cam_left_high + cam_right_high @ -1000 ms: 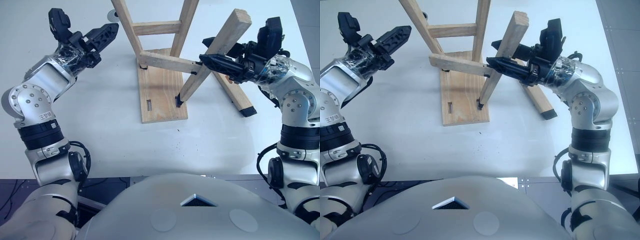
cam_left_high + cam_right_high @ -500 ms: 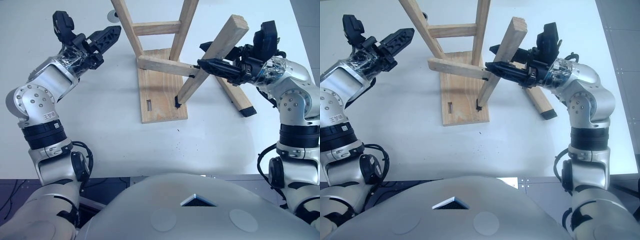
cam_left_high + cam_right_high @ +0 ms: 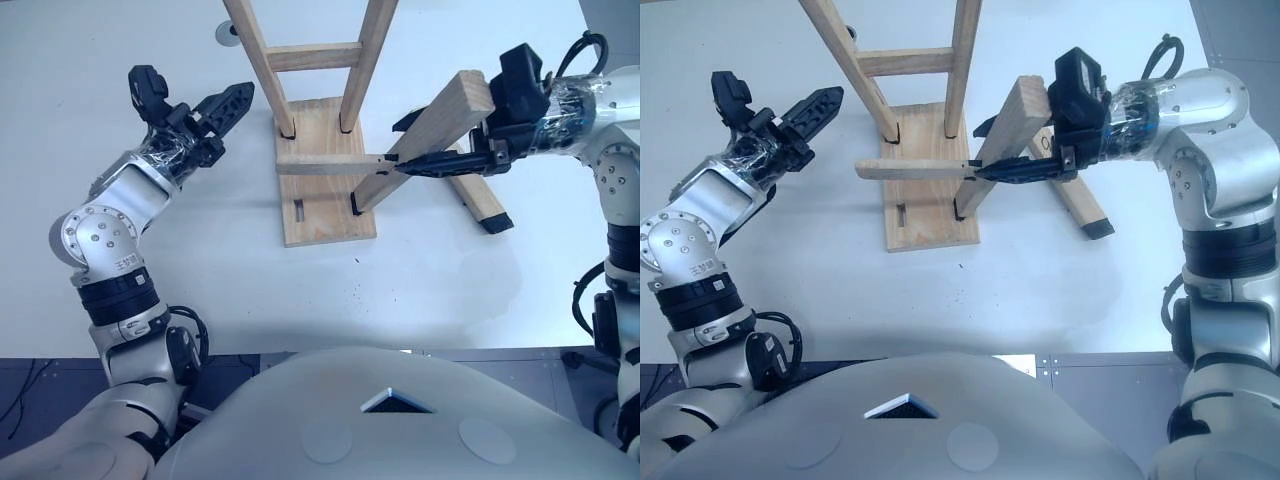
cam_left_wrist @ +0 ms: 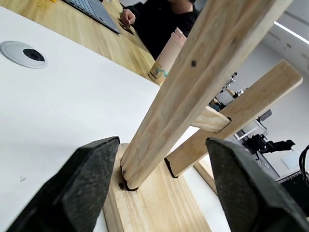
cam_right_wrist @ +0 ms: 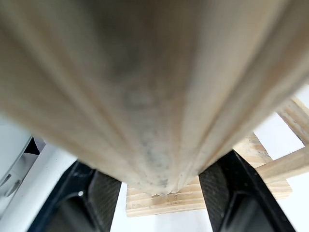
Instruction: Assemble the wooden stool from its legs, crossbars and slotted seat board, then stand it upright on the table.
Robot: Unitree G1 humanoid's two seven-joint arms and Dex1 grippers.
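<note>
White table (image 3: 200,280): bears all parts.
Seat board (image 3: 325,215): flat on the table, centre.
Leg pair (image 3: 258,60) with crossbar (image 3: 312,56): upright in the board's far slots.
Third leg (image 3: 445,112): tilted, lower end at the board's right edge, its side rail (image 3: 330,165) jutting left across the board.
Fourth leg (image 3: 480,205): loose on the table, right of the board.
Right gripper (image 3: 402,148): clamped on the third leg.
Left gripper (image 3: 240,98): spread wide, empty, just left of the nearer upright leg, not touching.
</note>
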